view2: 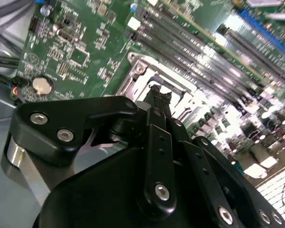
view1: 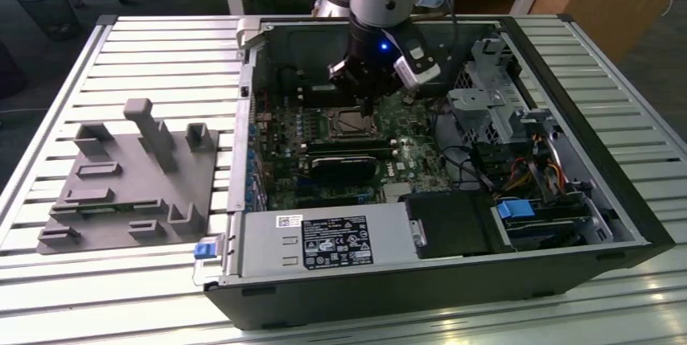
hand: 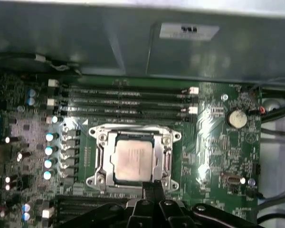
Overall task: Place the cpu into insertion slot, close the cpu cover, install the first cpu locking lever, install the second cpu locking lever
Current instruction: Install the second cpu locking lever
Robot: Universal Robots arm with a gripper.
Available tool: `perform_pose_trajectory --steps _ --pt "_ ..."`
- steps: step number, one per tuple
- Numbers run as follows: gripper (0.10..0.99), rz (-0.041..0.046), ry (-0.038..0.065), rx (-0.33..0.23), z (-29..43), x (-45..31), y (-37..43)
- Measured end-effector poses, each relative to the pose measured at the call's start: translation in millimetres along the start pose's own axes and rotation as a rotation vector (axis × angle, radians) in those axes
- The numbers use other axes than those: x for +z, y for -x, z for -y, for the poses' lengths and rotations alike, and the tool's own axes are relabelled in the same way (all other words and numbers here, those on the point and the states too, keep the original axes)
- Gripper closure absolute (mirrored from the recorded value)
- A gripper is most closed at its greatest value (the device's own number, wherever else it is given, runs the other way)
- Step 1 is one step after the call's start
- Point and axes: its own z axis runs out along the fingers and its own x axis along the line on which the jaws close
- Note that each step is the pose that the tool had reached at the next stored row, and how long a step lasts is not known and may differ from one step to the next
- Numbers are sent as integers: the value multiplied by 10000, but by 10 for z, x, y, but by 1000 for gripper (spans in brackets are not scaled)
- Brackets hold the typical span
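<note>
While the open computer case [view1: 601,224] lies on its side on the slatted table [view1: 161,47], the motherboard [view1: 281,148] inside it carries the insertion slot [hand: 133,159], and the cpu [hand: 131,161] sits flat in that slot with its pale metal top showing. Around the chip lies the cpu cover [hand: 100,154], a silvery frame that appears to be down over the chip's edges, though the first wrist view is too soft to be sure it is latched. Four long memory slots [hand: 126,102] run just beside the insertion slot, toward the case wall, and one round coin battery [hand: 237,118] sits on the board well apart from it. Also in the case are one labelled power supply [view1: 322,242] and one black heatsink block [view1: 343,170] near the slot.

Just above the edge of the insertion slot hangs the gripper [hand: 153,186], its two thin fingers [view2: 157,97] drawn together with no gap visible and nothing between them. Outside the case, on the table at the exterior view's left, stands one grey fixture [view1: 129,184].
</note>
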Motion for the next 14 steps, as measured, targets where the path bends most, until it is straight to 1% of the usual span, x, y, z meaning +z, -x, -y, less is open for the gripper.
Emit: perform_pose_trajectory --steps 2,4,10,14 --pt "980 -15 2 0 32 -1 -1" --pt "980 -60 29 3 58 -2 0" --pt "980 -60 34 2 99 1 -1" --pt "980 -63 82 3 114 8 -2"
